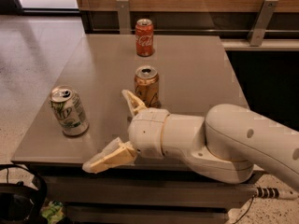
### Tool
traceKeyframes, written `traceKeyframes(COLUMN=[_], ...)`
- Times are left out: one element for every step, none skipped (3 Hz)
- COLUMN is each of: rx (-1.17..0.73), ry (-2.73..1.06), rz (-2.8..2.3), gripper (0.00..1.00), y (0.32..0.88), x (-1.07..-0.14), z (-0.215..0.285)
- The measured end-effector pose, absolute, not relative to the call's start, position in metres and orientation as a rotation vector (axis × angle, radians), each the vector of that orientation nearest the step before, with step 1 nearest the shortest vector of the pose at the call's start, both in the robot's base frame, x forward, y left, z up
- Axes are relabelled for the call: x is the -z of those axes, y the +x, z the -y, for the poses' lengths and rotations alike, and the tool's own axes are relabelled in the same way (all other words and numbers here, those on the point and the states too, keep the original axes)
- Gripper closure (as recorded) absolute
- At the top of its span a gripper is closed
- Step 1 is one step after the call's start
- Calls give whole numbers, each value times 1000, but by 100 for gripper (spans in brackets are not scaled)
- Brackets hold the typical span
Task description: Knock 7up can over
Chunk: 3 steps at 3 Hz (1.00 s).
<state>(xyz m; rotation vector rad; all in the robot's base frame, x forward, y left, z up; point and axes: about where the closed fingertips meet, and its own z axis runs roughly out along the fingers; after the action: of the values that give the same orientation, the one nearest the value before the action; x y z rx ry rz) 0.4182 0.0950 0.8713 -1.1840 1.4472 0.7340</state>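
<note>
The 7up can, silver-white with green marks, stands upright near the left edge of the grey table. My gripper is open, with one finger pointing up beside the orange-gold can and the other finger pointing down-left over the table's front edge. The gripper is to the right of the 7up can and apart from it. The white arm comes in from the lower right.
An orange-gold can stands upright mid-table, just behind my upper finger. A red Coca-Cola can stands at the back. A rail with metal brackets runs behind the table. Black headphones lie on the floor at lower left.
</note>
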Motion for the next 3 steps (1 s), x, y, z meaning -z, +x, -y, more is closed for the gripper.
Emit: traceKeyframes(rx=[-810,-819,-826], ry=[-1179,-1181,-1182], rz=[-1464,-1462,-1461], gripper=[0,0,0], y=[404,409,414], x=[-873,-874,-874], z=[-127,-134,-140])
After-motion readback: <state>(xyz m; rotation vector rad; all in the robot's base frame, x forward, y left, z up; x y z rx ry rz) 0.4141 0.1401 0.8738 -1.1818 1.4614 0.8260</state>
